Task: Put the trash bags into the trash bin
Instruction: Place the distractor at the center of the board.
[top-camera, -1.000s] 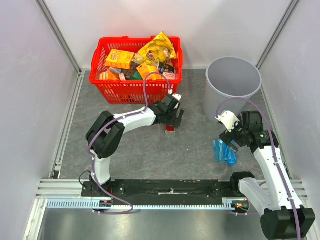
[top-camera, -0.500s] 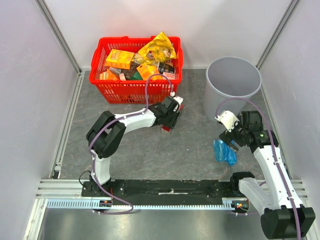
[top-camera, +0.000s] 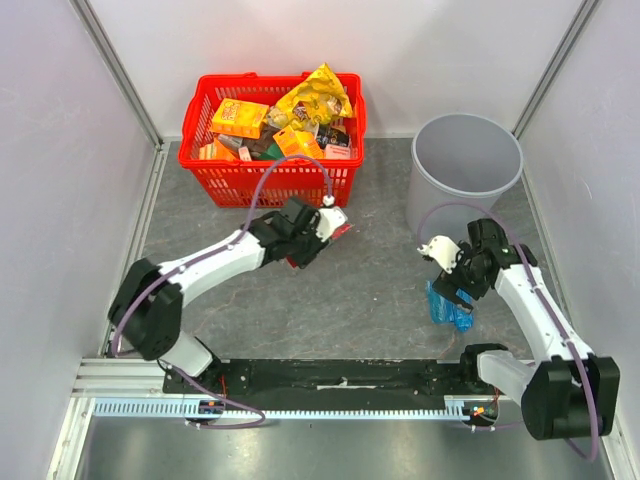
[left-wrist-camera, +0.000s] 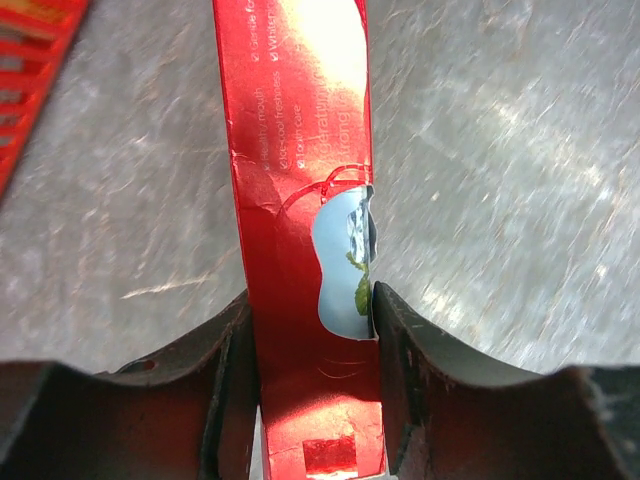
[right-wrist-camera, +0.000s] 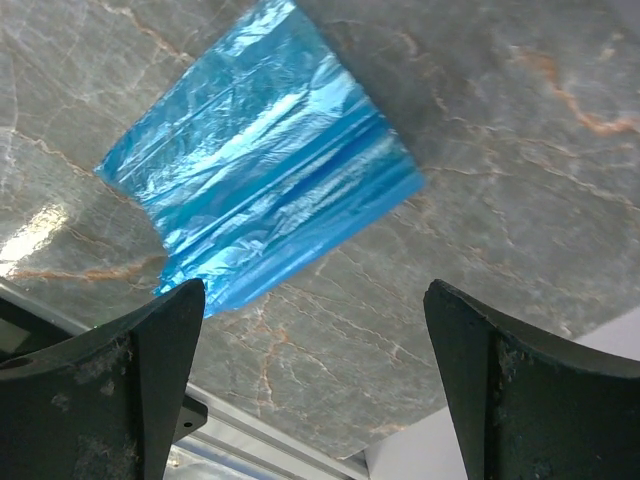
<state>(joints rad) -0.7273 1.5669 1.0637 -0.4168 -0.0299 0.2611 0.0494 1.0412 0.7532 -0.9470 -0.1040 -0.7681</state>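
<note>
Left pincer: I clamp a red carton, over middle of desk.
Right pincer: my fingers apart, over the trash bags.
Trash bags: flat on desk, near right edge.
Trash bin: far right corner.

Table layout, placed from the trash bin

The trash bin stands on the table at the back right. The trash bags lie flat on the table just in front of it, outside it. The right end effector hangs over them with its fingers apart, between bin and bags. Left of the bin, against the back wall, sits the shopping basket, packed with goods. In front of that basket, well left of the bin, the left end effector clamps a carton.
</note>
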